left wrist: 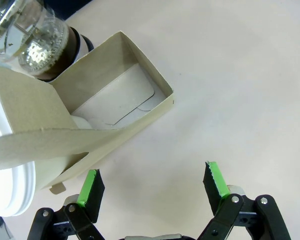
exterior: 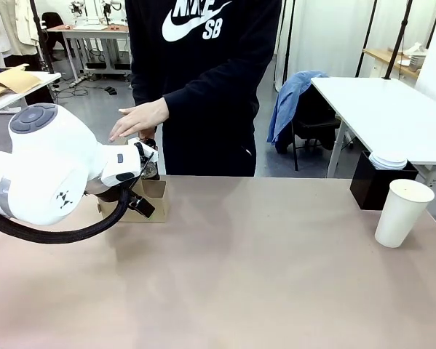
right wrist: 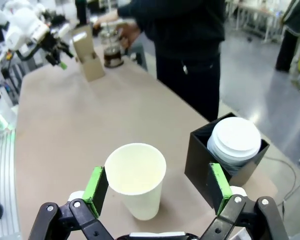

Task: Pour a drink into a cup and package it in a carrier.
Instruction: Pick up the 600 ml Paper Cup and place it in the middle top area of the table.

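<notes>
The left tool stands open and empty over the bench. The brown carrier sits just ahead of it, to its left, and its nearest compartment is empty. Beyond the carrier stands the glass jug holding the dark drink. A person's hand is held out near the jug. The right tool is open too. An empty paper cup stands directly ahead of it, untouched, and a black box of lids is just to its right.

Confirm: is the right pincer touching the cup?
Apart. Front view shows the cup standing free, nothing against it; the open right pincer is out of that view.
</notes>
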Tool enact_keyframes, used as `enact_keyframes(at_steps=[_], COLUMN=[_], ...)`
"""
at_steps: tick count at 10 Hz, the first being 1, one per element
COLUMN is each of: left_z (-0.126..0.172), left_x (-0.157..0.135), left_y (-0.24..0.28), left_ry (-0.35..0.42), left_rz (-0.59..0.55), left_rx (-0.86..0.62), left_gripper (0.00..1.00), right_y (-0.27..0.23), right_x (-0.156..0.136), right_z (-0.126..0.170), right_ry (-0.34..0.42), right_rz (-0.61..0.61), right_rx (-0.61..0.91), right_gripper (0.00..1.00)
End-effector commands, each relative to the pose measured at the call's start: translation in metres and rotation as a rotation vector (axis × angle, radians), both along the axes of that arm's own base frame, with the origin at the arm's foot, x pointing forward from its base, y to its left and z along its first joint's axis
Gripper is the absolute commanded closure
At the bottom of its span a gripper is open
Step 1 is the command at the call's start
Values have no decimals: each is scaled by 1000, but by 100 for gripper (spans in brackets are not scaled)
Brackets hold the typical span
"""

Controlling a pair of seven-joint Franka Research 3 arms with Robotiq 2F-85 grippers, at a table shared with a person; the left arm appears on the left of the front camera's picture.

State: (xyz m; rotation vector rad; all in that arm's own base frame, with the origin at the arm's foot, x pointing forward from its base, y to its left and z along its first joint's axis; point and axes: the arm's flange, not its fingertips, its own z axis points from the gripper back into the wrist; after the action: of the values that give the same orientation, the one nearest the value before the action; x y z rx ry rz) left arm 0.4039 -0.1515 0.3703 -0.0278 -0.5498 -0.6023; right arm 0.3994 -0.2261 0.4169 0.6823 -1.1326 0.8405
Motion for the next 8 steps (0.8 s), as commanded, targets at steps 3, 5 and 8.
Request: enact_keyframes(at_steps=[3,5,8], left_z=[0,0,0], left_x=[0,0,0], left_y=[0,0,0], left_ry=[0,0,0], left_rz=[0,0,0], left_rx=[-1,-1,-1], left_gripper=[0,0,0], right_y=[-7,-7,3], right_x=[-4,-2,3], right_z=[-83,-115,-140], right_ry=[-123,-81,-82], right_rz=[98,152,147], right_rx=[101,157,178], right_gripper=[0,0,0])
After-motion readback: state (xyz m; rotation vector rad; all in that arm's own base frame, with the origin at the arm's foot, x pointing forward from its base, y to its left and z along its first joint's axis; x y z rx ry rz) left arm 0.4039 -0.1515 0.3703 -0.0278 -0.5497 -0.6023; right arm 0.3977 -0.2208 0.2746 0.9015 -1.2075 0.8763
